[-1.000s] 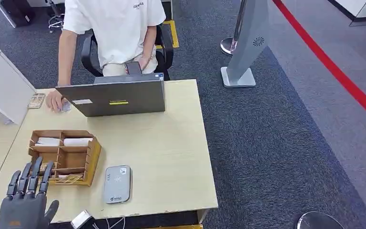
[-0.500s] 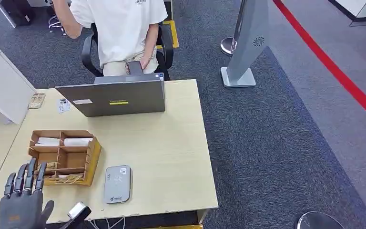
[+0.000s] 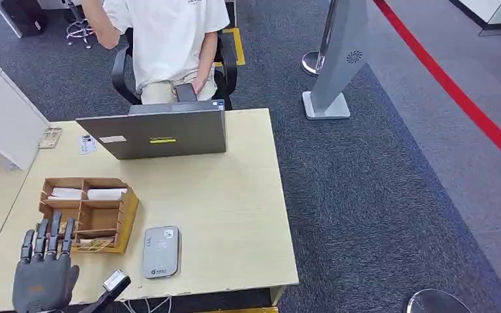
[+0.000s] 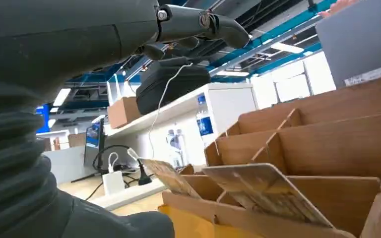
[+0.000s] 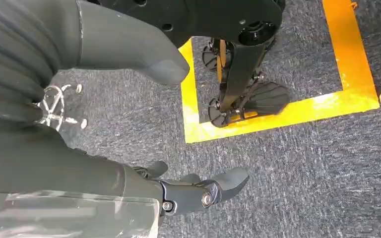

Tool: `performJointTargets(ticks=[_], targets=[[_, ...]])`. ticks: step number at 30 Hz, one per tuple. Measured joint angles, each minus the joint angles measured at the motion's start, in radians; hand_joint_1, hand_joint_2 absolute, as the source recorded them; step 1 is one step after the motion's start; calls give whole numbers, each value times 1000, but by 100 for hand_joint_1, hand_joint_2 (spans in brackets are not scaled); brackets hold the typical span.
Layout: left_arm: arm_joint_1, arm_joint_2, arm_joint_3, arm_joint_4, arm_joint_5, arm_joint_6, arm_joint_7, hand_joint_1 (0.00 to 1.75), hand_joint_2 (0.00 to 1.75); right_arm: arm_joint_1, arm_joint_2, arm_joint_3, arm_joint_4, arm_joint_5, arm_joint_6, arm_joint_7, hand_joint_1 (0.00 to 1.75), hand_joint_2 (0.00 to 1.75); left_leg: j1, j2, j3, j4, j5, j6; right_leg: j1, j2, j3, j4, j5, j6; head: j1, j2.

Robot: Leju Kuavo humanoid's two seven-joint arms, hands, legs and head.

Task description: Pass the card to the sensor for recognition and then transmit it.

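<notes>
Cards [image 4: 263, 193] lean in the wooden organizer's [image 3: 125, 215] near compartment, beside the reader [image 3: 160, 252]. Left hand [image 3: 42, 277] hovers just short, fingers spread, empty; next, pinching one card.

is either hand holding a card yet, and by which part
No. The left hand hovers empty, fingers spread, near the wooden organizer; the right hand hangs empty above the carpet.

Cards [image 4: 265, 198]: tan, patterned faces, standing tilted in the front compartments of the wooden box [image 3: 90, 214] near the table's [image 3: 235, 215] front-left corner. Sensor [image 3: 160, 252]: grey, flat, rounded rectangle, lying just beside the box at the front edge.
</notes>
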Motion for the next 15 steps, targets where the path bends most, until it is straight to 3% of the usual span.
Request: performJointTargets(ticks=[15], targets=[[-89,-53,-2,156,-55,23,-4,0,175,-4,3,11,0,25,12,3,0,175,0,0,0,0,0,0,0,0,0,0,0,0,0,0]])
